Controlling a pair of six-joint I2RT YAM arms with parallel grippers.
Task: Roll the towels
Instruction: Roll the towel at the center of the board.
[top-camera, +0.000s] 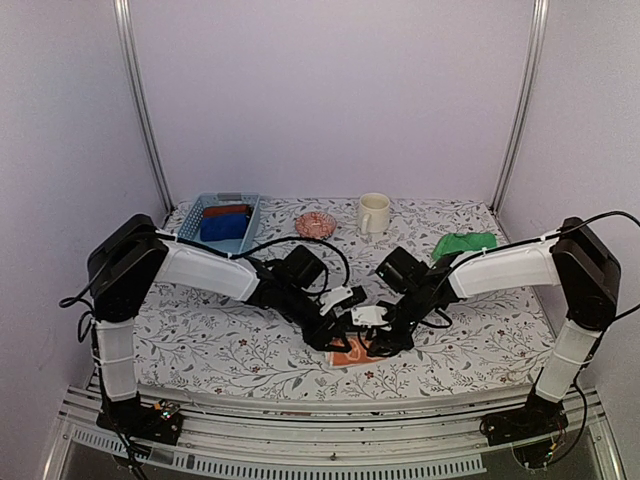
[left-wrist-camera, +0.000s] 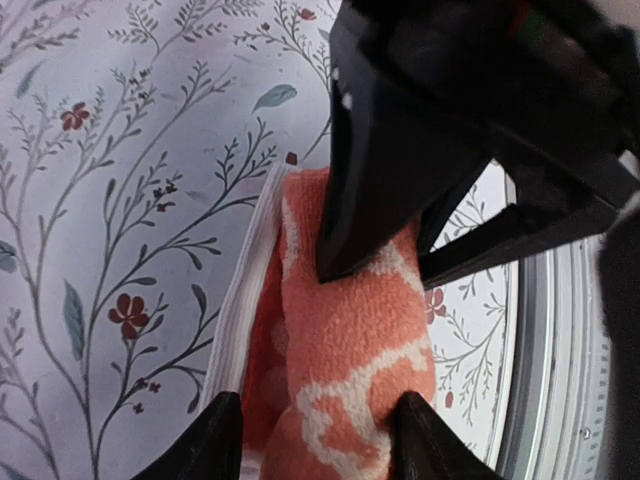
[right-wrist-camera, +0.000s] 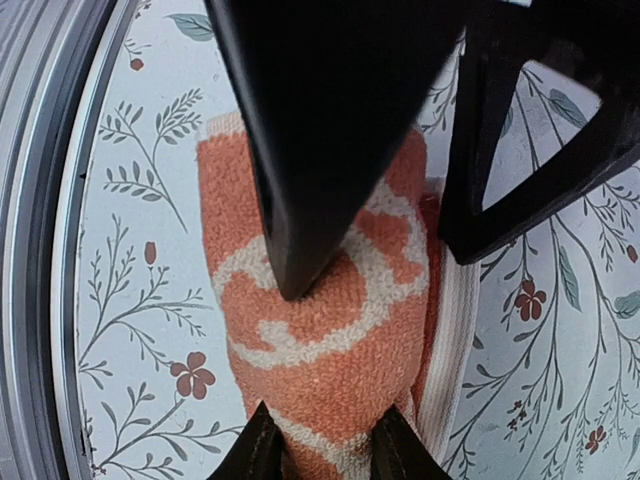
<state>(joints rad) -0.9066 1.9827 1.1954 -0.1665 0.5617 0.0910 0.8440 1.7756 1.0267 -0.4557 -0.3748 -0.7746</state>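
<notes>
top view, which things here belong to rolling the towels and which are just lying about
job: orange towel, gripped by right pincer, with left pincer still open around it; green towel; basket, blue roll, dark red roll
lying about: cup, pink round thing

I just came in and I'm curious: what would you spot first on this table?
First, the left gripper and the right gripper meeting at the front middle of the flowery table, the right one pinching a partly rolled orange towel and the left still open around it. Next, the bright green towel lying crumpled at the back right, then the blue basket at the back left.
</notes>
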